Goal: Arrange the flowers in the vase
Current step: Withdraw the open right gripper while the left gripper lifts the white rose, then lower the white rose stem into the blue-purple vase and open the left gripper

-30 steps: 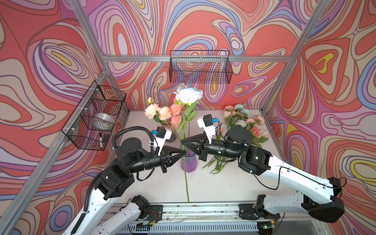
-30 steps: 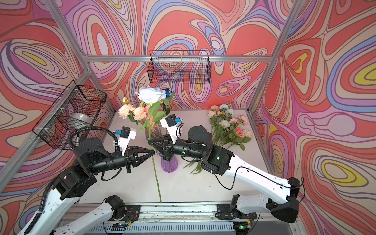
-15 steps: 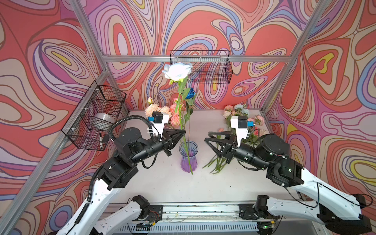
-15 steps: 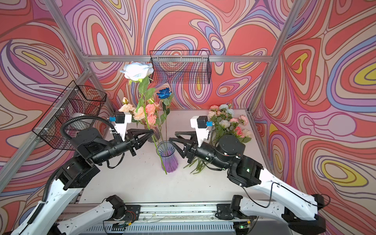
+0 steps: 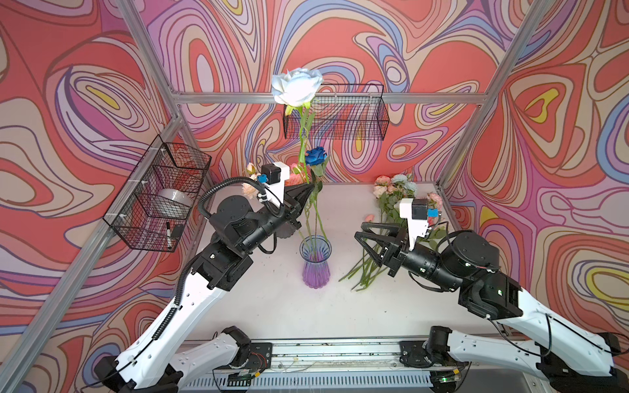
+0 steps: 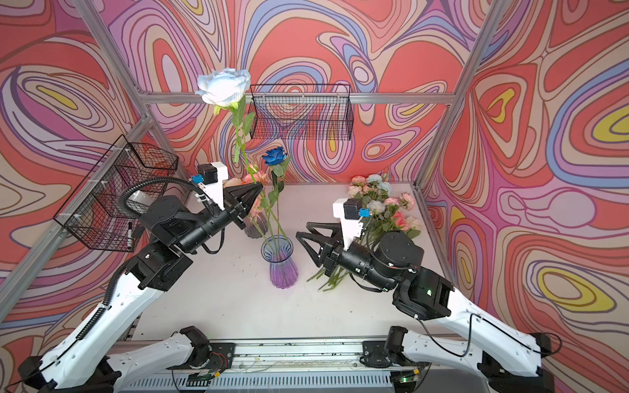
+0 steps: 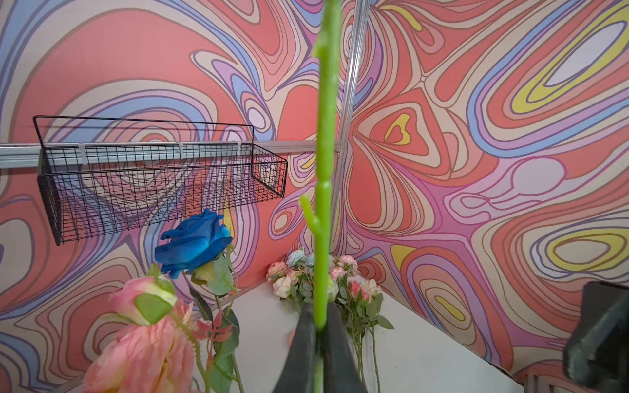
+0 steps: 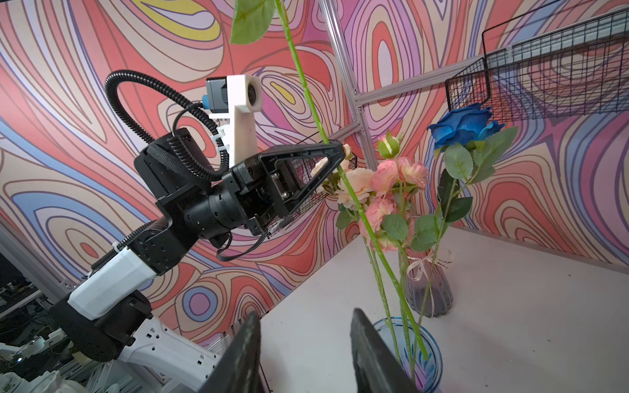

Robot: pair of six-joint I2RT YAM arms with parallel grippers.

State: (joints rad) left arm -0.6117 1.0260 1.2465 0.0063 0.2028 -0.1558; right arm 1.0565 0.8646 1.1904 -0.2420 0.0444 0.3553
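Left claw [image 5: 308, 186]: pinched the white rose [image 5: 296, 86] at mid-stem.
Stem [image 7: 323, 170]: nearly upright, foot in the vase [image 5: 315, 262], 6 o'clock from that claw.
Right claw [image 5: 361, 230]: spread, empty, 3 o'clock of the vase.

Nothing readable from where I stand: no words, labels, brands or numbers on the vase [image 5: 316, 268], the flowers [image 5: 394, 185] or the wire baskets [image 5: 335, 117].

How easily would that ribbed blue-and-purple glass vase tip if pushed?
Probably fairly easily: the ribbed blue-and-purple glass vase is tall and narrow-waisted. The white long-stemmed rose, gripped by the left gripper, towers above it, so its stem likely levers the rim.
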